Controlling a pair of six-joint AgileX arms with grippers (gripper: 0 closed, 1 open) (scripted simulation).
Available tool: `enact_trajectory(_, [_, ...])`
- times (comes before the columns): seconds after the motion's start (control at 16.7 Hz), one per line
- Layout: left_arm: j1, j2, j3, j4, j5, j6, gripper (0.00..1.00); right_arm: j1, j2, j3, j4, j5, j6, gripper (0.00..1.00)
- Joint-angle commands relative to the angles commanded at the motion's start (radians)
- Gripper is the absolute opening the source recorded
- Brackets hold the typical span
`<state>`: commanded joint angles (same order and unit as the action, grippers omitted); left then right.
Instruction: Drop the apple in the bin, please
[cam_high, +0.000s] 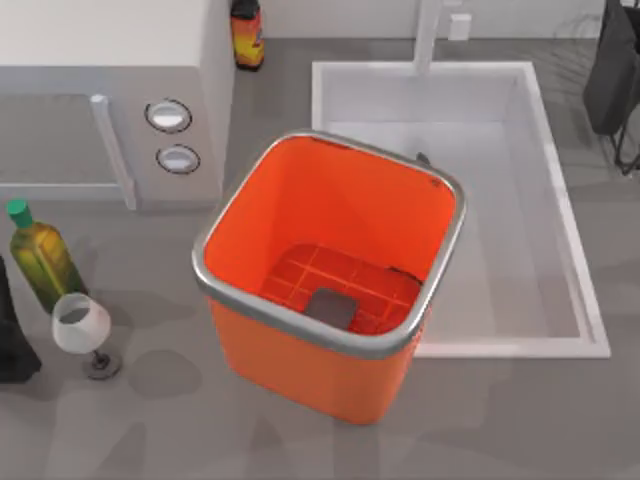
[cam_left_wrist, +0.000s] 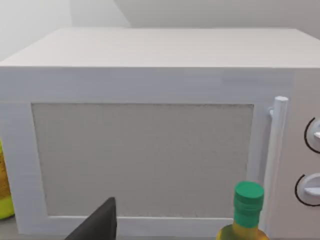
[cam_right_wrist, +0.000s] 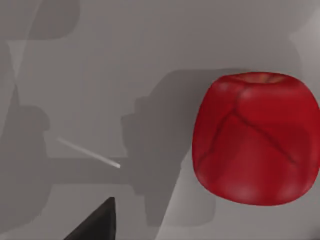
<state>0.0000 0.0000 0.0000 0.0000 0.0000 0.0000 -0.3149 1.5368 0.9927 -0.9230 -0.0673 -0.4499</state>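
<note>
**Apple close to our right fingers, bin standing empty**

From the top view, our right arm (cam_high: 612, 80) is out of sight, and our left arm (cam_high: 12, 340) is a dark shape parked at the left edge beside the oil bottle (cam_high: 40, 255). We count one orange bin (cam_high: 300, 360), standing between the microwave (cam_high: 110, 110) and the sink, one wine glass (cam_high: 85, 330), one olive oil bottle and one sauce bottle (cam_high: 247, 32) at the back. The bin's gridded floor carries a grey patch we cannot identify.

In the left wrist view, one dark fingertip (cam_left_wrist: 97, 225) of our left gripper pokes in at the edge, facing the microwure door; the bottle's green cap (cam_left_wrist: 248, 200) sits well to the right of the fingertip. We cannot tell how the fingers stand.

In the right wrist view, one dark fingertip (cam_right_wrist: 95, 222) of our right gripper shows, with the single red apple (cam_right_wrist: 255, 140) lying near it on a pale grey surface, apart from the finger and cut slightly by the frame. Whether those fingers are spread or pressed together, we cannot tell.
</note>
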Motion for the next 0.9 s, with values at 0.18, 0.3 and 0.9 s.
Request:
enact_trajectory(0.18, [0.000,0.000,0.000,0.000,0.000,0.000,1.00,-0.025,0.118,0.088,-0.066,-0.006,-0.036,1.00])
enact_trajectory(0.3, [0.000,0.000,0.000,0.000,0.000,0.000,1.00,-0.032,0.146,0.111,-0.083,-0.008,-0.046,1.00])
enact_trajectory(0.9, [0.000,0.000,0.000,0.000,0.000,0.000,1.00,-0.034,0.165,0.007,0.039,-0.007,-0.047,1.00])
